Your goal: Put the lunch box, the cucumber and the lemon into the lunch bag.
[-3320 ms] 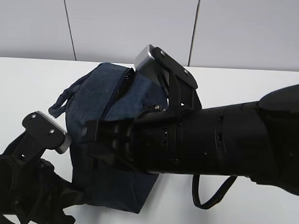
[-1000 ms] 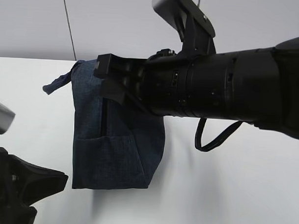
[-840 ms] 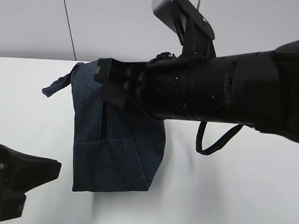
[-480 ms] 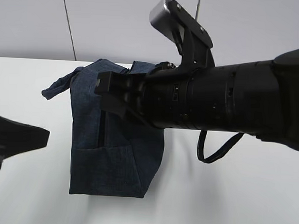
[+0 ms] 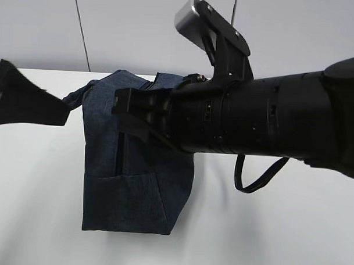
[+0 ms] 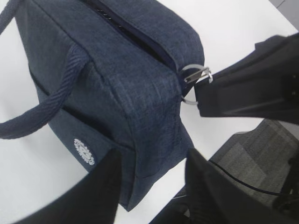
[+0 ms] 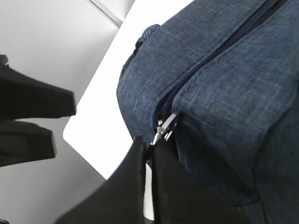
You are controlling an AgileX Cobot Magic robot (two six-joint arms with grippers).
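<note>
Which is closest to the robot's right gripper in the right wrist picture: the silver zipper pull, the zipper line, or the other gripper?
From the right gripper:
1. Silver zipper pull, pinched at its tips.
2. Zipper line, running up and right along the lunch bag.
3. Left gripper, far left, past the bag.

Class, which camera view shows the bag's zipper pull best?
The left wrist view: the zipper pull shows whole, silver ring at the bag's end, at the right pincer's tip. The right wrist view shows it edge-on between shut fingers. The exterior view hides it.

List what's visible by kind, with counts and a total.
Lunch bag: 1
Bag loop handle: 1
Zipper ring pull: 1
Grippers: 2, left gripper, right gripper
Table: 1
Total: 6
</note>
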